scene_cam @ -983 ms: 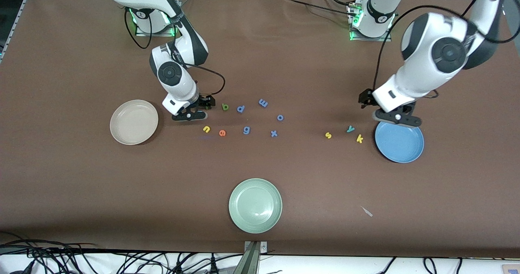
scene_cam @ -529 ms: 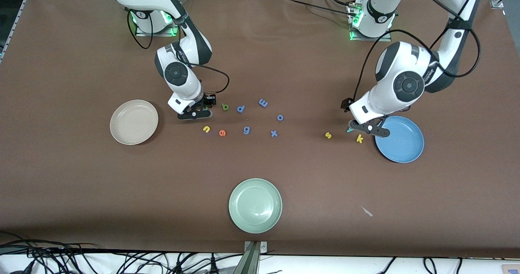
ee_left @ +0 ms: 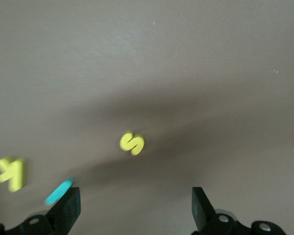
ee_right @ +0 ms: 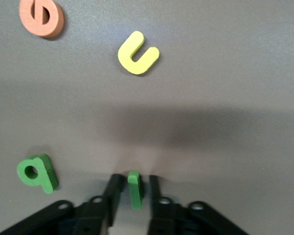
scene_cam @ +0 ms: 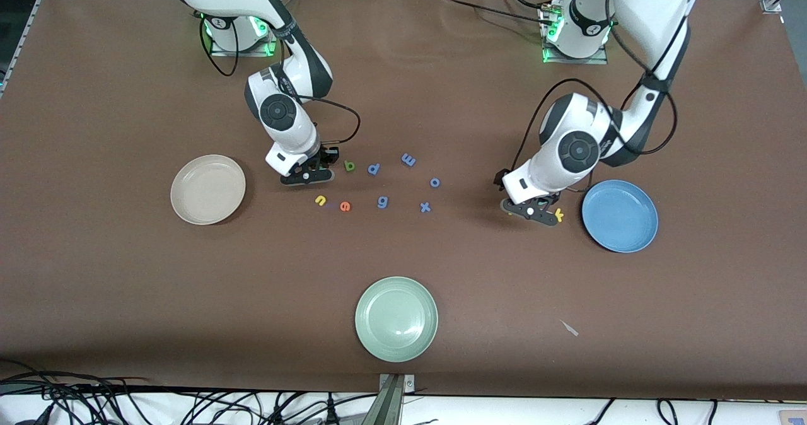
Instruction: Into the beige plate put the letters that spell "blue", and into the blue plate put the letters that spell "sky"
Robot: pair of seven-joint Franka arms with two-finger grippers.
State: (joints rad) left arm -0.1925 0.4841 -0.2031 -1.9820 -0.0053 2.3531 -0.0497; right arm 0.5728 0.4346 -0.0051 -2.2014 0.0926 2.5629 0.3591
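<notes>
My right gripper point(scene_cam: 307, 174) is low at the table beside the green "b" point(scene_cam: 348, 166), its fingers closed in on the green "l" point(ee_right: 134, 189), which stands on edge between them. The yellow "u" point(scene_cam: 320, 200) and orange "e" point(scene_cam: 345, 206) lie nearer the front camera. The beige plate point(scene_cam: 208, 189) is toward the right arm's end. My left gripper point(ee_left: 134, 208) hangs open just over the yellow "s" point(ee_left: 132, 143), with the teal "y" point(ee_left: 59, 191) by one finger and the yellow "k" point(scene_cam: 558, 213) beside it. The blue plate point(scene_cam: 620, 215) lies next to the "k".
Blue letters "p" point(scene_cam: 373, 169), "m" point(scene_cam: 408, 159), "o" point(scene_cam: 435, 182), "g" point(scene_cam: 383, 202) and "x" point(scene_cam: 425, 207) are scattered mid-table between the arms. A pale green plate point(scene_cam: 396, 318) sits near the front edge. A small scrap point(scene_cam: 569, 328) lies toward the left arm's end.
The left arm swung from over the blue plate's rim to above the "s" and "y", still open. The right gripper's fingers closed in around the green "l".
</notes>
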